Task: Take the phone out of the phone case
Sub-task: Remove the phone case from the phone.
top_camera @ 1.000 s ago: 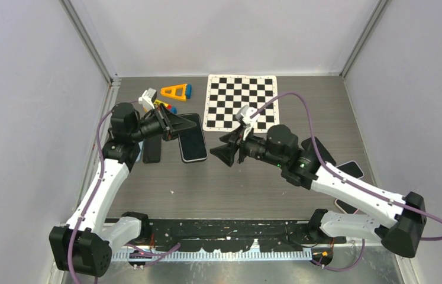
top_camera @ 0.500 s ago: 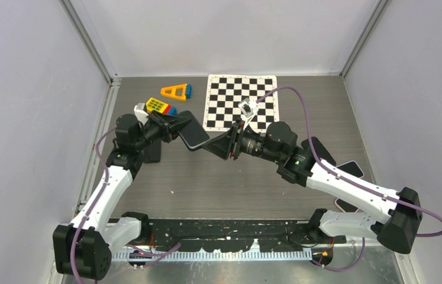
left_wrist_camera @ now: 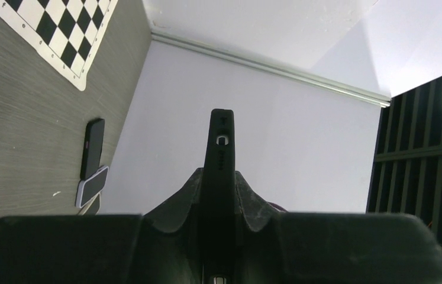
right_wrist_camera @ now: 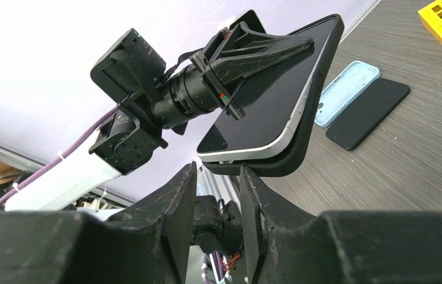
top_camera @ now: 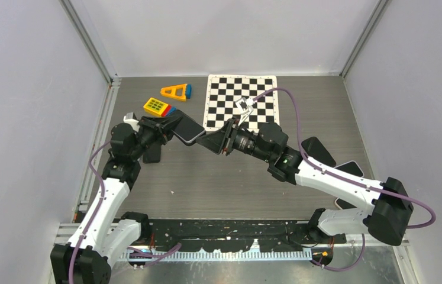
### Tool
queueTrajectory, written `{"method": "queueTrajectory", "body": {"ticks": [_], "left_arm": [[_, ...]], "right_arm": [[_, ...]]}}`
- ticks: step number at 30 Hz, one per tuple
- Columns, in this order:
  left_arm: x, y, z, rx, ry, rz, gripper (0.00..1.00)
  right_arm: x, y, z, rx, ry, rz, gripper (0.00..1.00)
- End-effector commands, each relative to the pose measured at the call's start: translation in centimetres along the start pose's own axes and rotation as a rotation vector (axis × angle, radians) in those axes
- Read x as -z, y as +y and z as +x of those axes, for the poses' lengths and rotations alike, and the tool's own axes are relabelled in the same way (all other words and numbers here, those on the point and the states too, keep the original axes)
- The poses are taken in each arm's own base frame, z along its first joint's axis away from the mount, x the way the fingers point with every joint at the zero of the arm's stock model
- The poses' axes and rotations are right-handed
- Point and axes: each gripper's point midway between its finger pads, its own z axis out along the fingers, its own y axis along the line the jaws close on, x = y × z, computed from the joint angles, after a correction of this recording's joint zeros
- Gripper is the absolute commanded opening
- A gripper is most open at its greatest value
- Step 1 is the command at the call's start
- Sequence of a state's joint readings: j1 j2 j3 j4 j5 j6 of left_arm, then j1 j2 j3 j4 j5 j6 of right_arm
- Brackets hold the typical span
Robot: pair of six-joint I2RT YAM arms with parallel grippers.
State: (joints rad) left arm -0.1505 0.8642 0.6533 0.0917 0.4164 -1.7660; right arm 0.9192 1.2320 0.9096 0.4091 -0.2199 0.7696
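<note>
- Just ahead of your right wrist camera, the right tool (right_wrist_camera: pixel 218 174) stands narrowly parted at the near end of the phone case (right_wrist_camera: pixel 304 127).
- Lifted above the counter (top_camera: pixel 236 183), the phone (right_wrist_camera: pixel 265 100) sits inside that black case.
- Beyond, your left tool (right_wrist_camera: pixel 295 50) clamps the phone.

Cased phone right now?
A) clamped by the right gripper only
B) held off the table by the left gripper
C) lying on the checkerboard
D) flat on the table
B: in the right wrist view the left gripper clamps the phone, which sits in its black case, clear above the table. The right gripper is open just below the case's lower corner.
</note>
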Motion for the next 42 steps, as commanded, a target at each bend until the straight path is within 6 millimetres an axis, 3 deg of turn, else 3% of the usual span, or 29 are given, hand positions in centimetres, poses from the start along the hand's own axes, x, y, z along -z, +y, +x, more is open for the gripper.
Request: {"method": "queueTrajectory", "body": {"ticks": [1,7,12,15,23,27,34,39,42], "left_arm": [[1.0,-3.7,1.0,-0.004,0.02,0.118,0.0],[1.1,-3.8,1.3,-0.013,0.03,0.127,0.0],[1.2,-4.5,1.8,-0.063,0.047,0.14,0.0],[1.2,-5.1,2.2,-0.105,0.058,0.155,0.0],[1.5,-8.0,4.2,-0.242,0.143,0.272,0.0],[1.8,-8.8,6.0,-0.352,0.189,0.305,0.0],[2.1,-8.0,9.1,-0.504,0.279,0.285,0.0],[1.7,-6.9,8.8,-0.504,0.277,0.261,0.0],[1.5,-6.7,8.5,-0.509,0.262,0.253,0.0]], "right_arm": [[-0.8,0.1,-2.4,-0.016,-0.116,0.01,0.39],[-1.3,-0.8,-2.8,-0.049,-0.15,0.038,0.39],[-1.8,-3.1,-2.4,-0.152,-0.172,0.126,0.55],[-2.2,-4.2,-2.0,-0.202,-0.173,0.151,0.6],[-2.8,-7.0,-1.6,-0.364,-0.17,0.192,0.61],[-3.3,-6.4,-1.7,-0.395,-0.165,0.122,0.61],[-4.1,-5.2,-1.6,-0.344,-0.108,0.065,0.59],[-4.0,-3.3,-2.5,-0.309,-0.113,-0.017,0.59],[-3.7,-3.1,-2.6,-0.288,-0.112,-0.015,0.62]]}}
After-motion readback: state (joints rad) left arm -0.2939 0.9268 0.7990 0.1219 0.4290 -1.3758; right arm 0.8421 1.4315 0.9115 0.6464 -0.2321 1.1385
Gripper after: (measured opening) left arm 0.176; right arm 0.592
